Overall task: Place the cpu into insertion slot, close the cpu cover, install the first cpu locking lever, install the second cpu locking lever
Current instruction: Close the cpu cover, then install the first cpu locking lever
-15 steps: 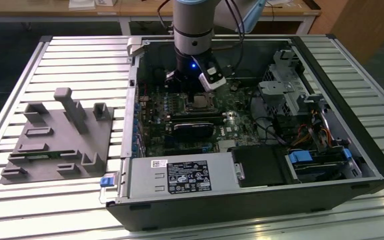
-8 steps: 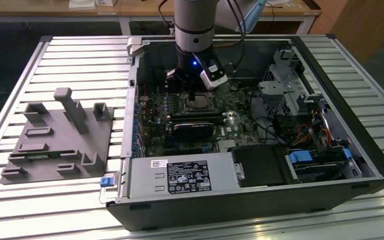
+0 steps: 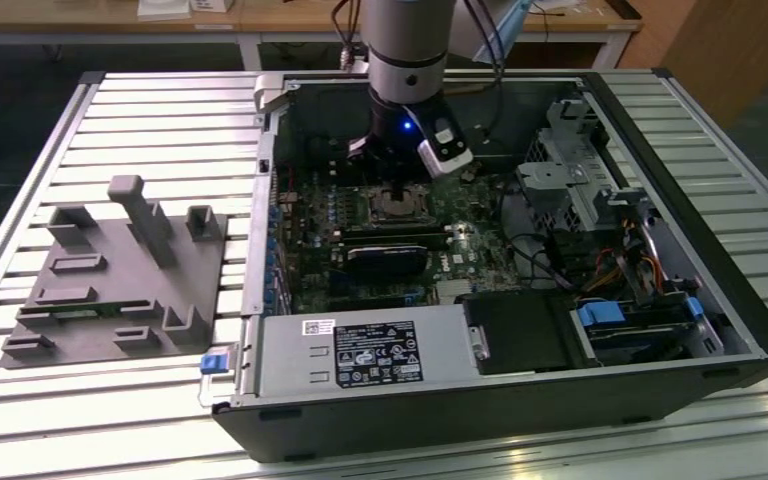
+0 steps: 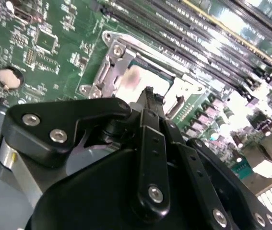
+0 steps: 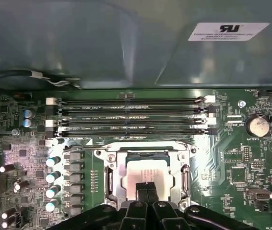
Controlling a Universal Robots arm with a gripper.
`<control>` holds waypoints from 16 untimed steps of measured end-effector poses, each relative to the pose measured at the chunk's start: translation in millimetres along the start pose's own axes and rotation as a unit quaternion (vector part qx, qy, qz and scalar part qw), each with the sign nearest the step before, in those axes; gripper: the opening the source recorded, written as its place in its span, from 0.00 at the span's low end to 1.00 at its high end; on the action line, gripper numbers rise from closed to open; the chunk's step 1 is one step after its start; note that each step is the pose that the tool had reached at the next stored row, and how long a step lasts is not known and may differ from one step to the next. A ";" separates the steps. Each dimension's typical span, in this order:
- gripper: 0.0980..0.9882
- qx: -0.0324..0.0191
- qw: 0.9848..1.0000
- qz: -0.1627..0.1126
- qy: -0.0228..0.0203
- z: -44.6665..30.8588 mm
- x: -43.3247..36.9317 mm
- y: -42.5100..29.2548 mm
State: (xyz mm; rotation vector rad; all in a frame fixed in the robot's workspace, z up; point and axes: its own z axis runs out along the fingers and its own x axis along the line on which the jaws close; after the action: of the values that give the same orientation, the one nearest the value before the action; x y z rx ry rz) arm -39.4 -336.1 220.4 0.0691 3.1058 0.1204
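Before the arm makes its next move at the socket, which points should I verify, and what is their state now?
1. Small square silver-grey cpu seated in the silvery-rimmed insertion slot: ok.
2. Thin silvery cpu cover frame lying down around the cpu: ok.
3. Both locking levers latched: cannot tell.
4. Black gripper shut, tips above the cpu: ok.
5. Gripper touching the cpu: cannot tell.
6. Long black memory slots apart from the gripper: ok.

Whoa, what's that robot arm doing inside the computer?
The robot arm's gripper hangs down inside an open computer case. Its fingers are shut together, over the cpu, a little silver square sitting in the green circuit board. The shiny cpu cover frames the chip. I can't tell whether the gripper touches it.
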 end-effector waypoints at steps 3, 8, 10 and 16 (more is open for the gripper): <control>0.01 0.000 1.000 0.000 0.000 -6.6 -0.2 0.5; 0.01 0.000 1.000 0.000 0.000 -16.7 -0.6 1.4; 0.01 0.000 1.000 0.000 0.000 -16.9 -0.6 1.4; 0.01 0.000 1.000 0.000 0.000 -19.3 -0.6 1.5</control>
State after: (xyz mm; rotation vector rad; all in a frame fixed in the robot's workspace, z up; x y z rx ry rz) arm -39.4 -336.1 239.8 0.0688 3.1056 0.1206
